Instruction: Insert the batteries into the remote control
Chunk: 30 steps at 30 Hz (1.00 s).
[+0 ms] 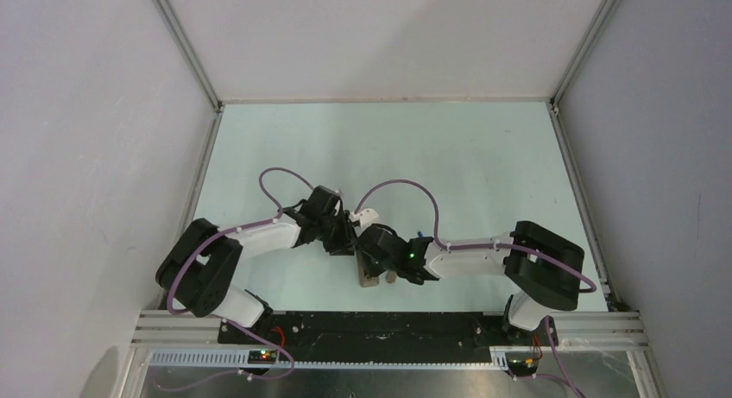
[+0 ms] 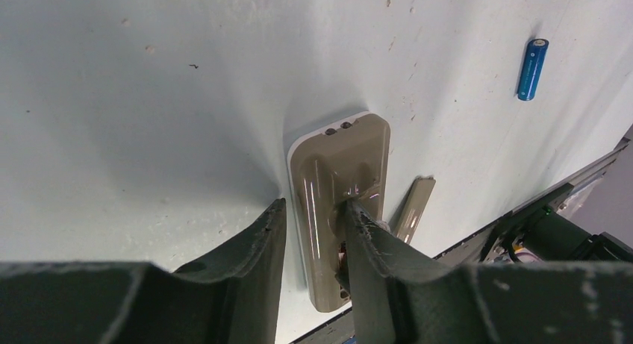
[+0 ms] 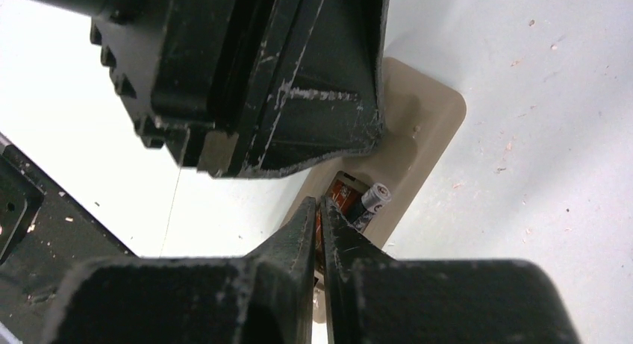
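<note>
Black fingers of the right gripper (image 3: 319, 208) fill the bottom of its wrist view. The 2 of them are pressed almost together with only a thin slit between, and I can't tell whether anything is pinched in that slit. Their tips sit at the open battery bay of the remote control (image 2: 347, 154), which lies face down on the pale table (image 2: 149, 98) with its beige-grey back up.

Inside the bay, just beside those tips, lies a dark battery (image 3: 375, 197) with its light end cap showing. Something reddish sits next to it, but it is too cramped to make out.

The left gripper (image 2: 313, 204) comes in from the other side and reaches the remote. 1 finger is beside a long edge and the other is over the middle of the handset, so it isn't clamped on the handset. From the right wrist, that gripper's scuffed black body looms over the remote's far end.

Just beside the remote's right edge, a small flat cover piece (image 2: 415, 204) lies on the table, apart from the handset. The blue battery (image 2: 533, 69) lies well apart from both, out on bare table towards the far right, with neither gripper touching it.

From above, both arms meet over the remote near the front middle of the table.
</note>
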{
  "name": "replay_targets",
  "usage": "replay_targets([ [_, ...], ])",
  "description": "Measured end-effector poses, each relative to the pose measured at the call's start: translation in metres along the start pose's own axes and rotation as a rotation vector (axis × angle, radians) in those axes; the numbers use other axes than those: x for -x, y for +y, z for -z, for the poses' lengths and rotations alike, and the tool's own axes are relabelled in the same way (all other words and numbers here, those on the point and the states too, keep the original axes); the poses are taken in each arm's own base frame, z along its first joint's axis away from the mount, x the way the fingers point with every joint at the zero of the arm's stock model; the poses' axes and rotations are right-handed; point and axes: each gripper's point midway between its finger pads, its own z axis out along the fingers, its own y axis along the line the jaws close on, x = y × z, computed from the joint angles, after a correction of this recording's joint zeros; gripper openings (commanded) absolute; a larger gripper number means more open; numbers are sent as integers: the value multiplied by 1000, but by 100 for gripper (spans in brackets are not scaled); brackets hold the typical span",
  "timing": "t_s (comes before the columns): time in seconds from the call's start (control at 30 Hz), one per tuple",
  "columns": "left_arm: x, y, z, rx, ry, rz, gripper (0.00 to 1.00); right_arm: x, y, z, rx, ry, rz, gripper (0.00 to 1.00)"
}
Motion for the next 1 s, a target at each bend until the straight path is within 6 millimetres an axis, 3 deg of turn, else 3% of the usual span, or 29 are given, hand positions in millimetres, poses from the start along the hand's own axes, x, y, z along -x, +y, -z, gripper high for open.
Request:
replay_targets([
  [0.13,0,1,0,4,3,1,43,3,2,10,19,-2,-9,17],
  [0.4,16,-19,16,-19,-48,-28,49,30,4,41,30,-69,-102,53],
  [0.57,38,-30,39,-19,-147,-49,51,23,-4,49,-60,-71,-136,72],
  [0.7,52,-21,60,7,-220,-20,53,7,-8,46,-153,-38,-118,79],
  [0.83,70,4,88,39,-321,54,56,4,-6,33,-231,-15,-88,79],
  [1.0,71,26,112,73,-390,95,59,-1,-6,20,-286,9,-68,79],
])
